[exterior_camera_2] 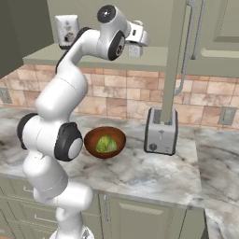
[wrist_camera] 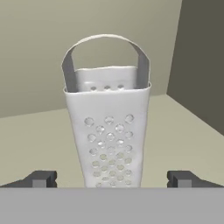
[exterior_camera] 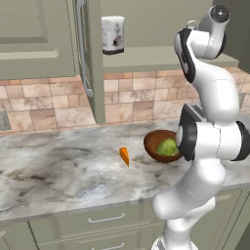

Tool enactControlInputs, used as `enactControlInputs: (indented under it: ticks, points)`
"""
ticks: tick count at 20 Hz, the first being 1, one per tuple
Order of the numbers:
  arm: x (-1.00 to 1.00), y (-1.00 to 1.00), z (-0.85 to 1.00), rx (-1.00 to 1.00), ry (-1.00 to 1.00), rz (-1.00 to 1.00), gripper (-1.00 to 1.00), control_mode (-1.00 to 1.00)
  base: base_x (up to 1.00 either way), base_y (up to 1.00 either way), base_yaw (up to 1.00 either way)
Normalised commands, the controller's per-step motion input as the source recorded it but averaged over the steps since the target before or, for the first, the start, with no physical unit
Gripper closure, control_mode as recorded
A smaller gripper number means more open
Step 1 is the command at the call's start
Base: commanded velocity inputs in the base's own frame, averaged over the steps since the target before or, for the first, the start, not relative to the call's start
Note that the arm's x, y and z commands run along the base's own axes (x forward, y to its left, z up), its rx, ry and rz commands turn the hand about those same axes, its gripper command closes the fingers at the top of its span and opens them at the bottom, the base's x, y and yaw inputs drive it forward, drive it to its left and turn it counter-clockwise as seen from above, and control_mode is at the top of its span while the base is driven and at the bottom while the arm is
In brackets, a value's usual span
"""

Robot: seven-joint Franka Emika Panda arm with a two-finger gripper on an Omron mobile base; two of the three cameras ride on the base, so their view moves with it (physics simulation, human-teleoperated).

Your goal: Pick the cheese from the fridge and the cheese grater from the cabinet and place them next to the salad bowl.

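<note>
Claw (wrist_camera: pixel 112 179) spread wide, empty, reaching into the open sage-green cabinet (exterior_camera: pixel 34 39) with the two dark tips flanking the base of the cheese grater (wrist_camera: pixel 107 131). Grater upright on the cabinet shelf (wrist_camera: pixel 39 140), loop handle on top, perforated face toward the hand camera, not yet touched on either side. Orange cheese wedge (exterior_camera: pixel 125 156) already down on the marble surface (exterior_camera: pixel 58 171), just left of the wooden salad bowl (exterior_camera: pixel 155 141) with its lettuce ball (exterior_camera: pixel 168 147). Silver toaster (exterior_camera_2: pixel 160 131) to the right of the bowl, white canister (exterior_camera: pixel 113 34) at the shelf's other end, near the open door.

Step in hand, by judgement: closing on the grater. Risks from here:
- Tall, narrow, light body; a tip nudging one side first likely to tip or slide it toward the back wall.
- Tapered, slick walls; a low grip liable to squeeze it upward and out.
- Withdrawal past the open door edge (exterior_camera_2: pixel 175 60) a possible snag.
- Placement crowded by cheese, bowl and toaster; a careless descent could knock the wedge.
</note>
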Motion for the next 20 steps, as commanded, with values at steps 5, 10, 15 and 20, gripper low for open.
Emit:
enactControlInputs:
  ticks: [5,10,15,20]
  points:
    - [0.24,-0.02,-0.07,0.0,0.0,0.0,-1.0,-1.0,0.0,0.0,0.0]
    - [0.27,-0.09,-0.02,0.0,0.01,0.0,-1.0,-1.0,0.0,0.0,0.0]
    - [0.18,-0.14,0.0,0.0,0.01,0.0,-1.0,-1.0,0.0,0.0,0.0]
    - [0.18,-0.06,-0.03,0.0,0.0,0.0,-1.0,-1.0,0.0,0.0,0.0]
